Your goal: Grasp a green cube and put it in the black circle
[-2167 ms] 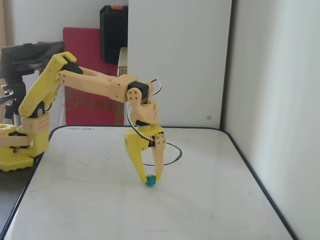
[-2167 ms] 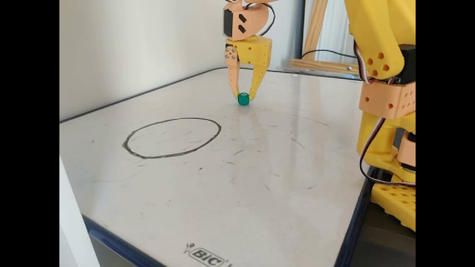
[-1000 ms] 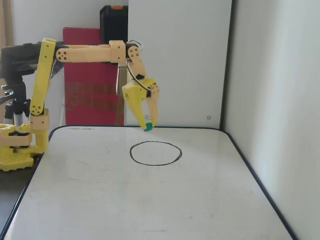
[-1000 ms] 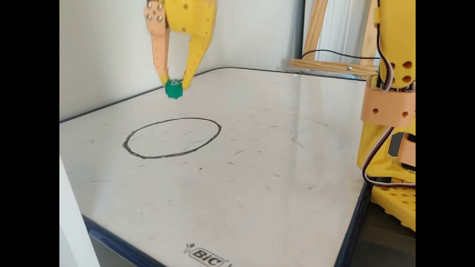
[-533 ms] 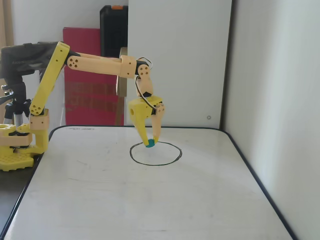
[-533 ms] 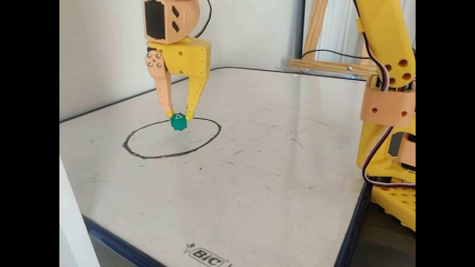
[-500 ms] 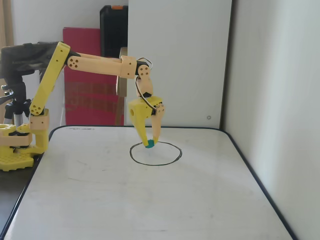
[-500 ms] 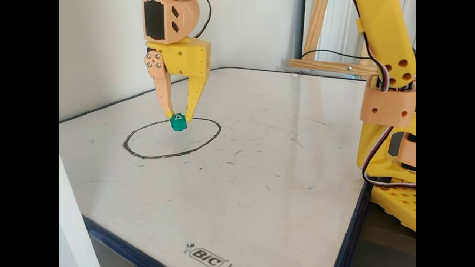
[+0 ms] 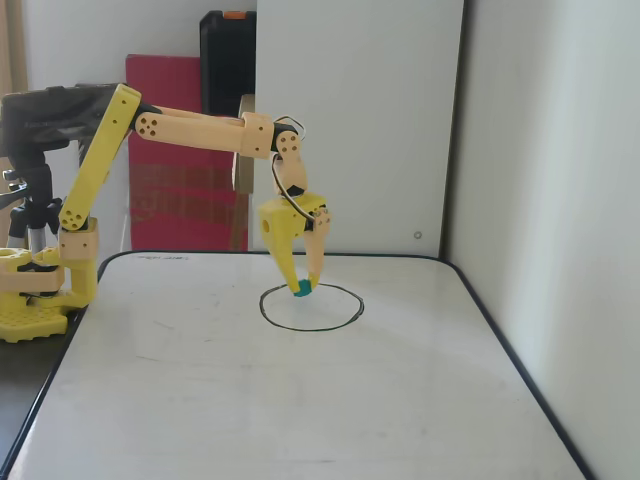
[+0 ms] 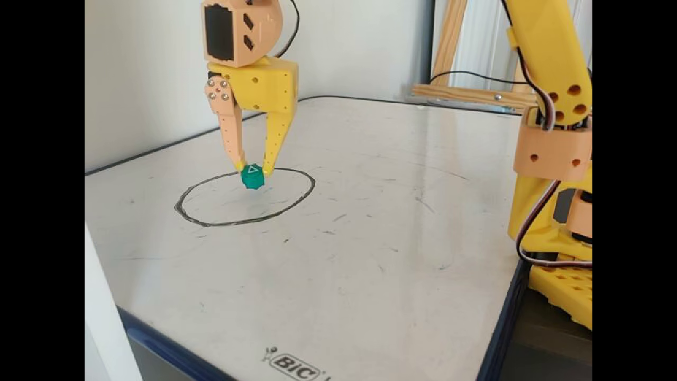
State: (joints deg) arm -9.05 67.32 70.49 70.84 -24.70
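Observation:
A small green cube point(image 9: 303, 289) point(image 10: 253, 177) with a white triangle mark sits between my gripper's fingertips, inside the black circle point(image 9: 345, 318) point(image 10: 211, 223) drawn on the whiteboard. My gripper point(image 9: 305, 284) point(image 10: 254, 169) points straight down over the circle's far part and is shut on the cube. The cube is at or just above the board surface; I cannot tell if it touches.
The yellow arm base point(image 9: 30, 290) point(image 10: 560, 211) stands at the board's edge. A white wall point(image 9: 560, 200) runs along one side of the whiteboard point(image 9: 300, 400) point(image 10: 370, 238). A red panel point(image 9: 175, 150) and a black case point(image 9: 228, 60) stand behind the board.

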